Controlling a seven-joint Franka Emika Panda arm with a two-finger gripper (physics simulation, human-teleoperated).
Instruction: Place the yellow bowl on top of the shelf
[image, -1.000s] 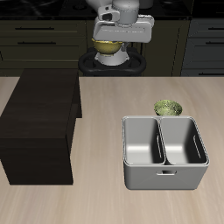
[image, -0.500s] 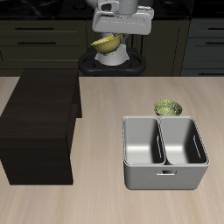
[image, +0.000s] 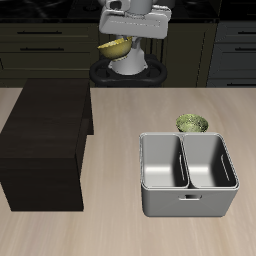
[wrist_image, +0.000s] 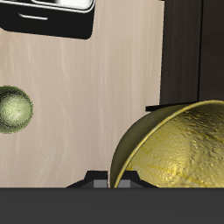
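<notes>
The yellow bowl (image: 116, 46) hangs tilted in my gripper (image: 122, 38), high above the back of the table. In the wrist view the bowl (wrist_image: 175, 144) fills much of the frame, golden with a mottled inside, and the fingers holding it show along the bottom edge. The shelf (image: 45, 140) is a large dark brown cabinet with a flat top, standing on the table below and in front of the bowl. Its dark edge also shows in the wrist view (wrist_image: 192, 48).
A grey metal two-compartment bin (image: 187, 172) stands near the table's front edge, also in the wrist view (wrist_image: 48, 17). An olive-green bowl (image: 192, 124) sits just behind the bin, and shows in the wrist view (wrist_image: 15, 109).
My gripper has lifted higher and carried the yellow bowl sideways toward the shelf's side. The bowl has tilted more.
</notes>
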